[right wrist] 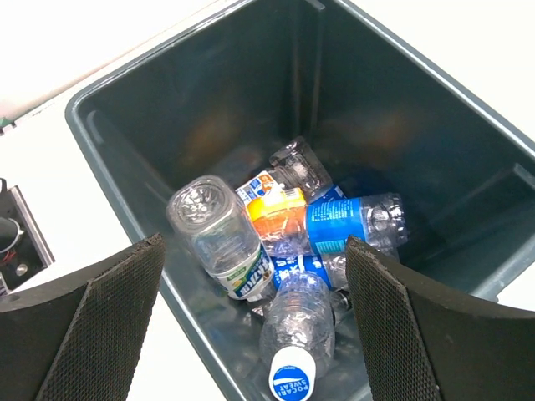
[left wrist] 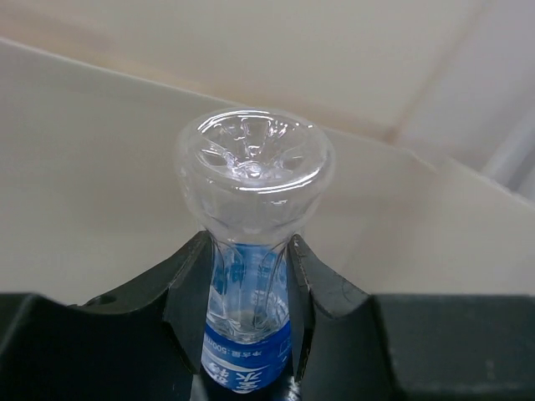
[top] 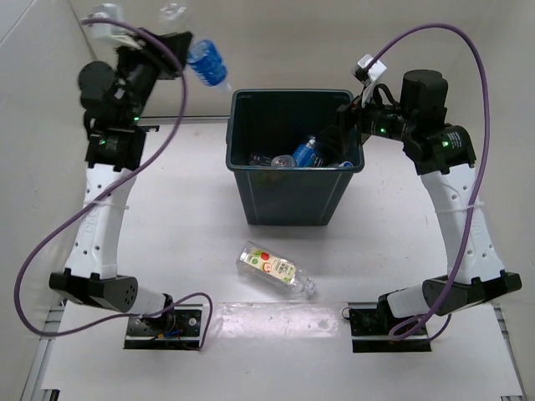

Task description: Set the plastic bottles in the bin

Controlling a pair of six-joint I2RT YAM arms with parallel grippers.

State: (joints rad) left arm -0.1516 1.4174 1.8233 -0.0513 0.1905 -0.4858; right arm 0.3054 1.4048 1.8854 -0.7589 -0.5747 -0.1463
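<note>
On the left, the left end effector point(top: 184, 50) is hanging high above the far left of the counter point(top: 175, 217), pinching a blue-labelled bottle point(top: 207, 63) in the air, up and to the left of the bin point(top: 292, 199). In the left wrist view its fingers point(left wrist: 191, 292) are pressing on the bottle's narrow waist just above the label, with the clear ribbed base pointing up toward the camera.

In the middle, the bin is standing upright on the counter, and several bottles are lying heaped inside it: a white-and-blue labelled bottle point(right wrist: 219, 238) leaning base-up, an orange-labelled one point(right wrist: 277, 215), a blue-labelled one lying sideways point(right wrist: 344, 225) and a blue-capped bottle point(right wrist: 297, 338) nearest the camera. In front of the bin, a fruit-labelled bottle point(top: 276, 267) is lying on its side on the counter.

On the right, the right end effector point(top: 347, 125) is hovering over the bin's right rim, its fingers point(right wrist: 104, 326) spreading wide and gripping nothing.
</note>
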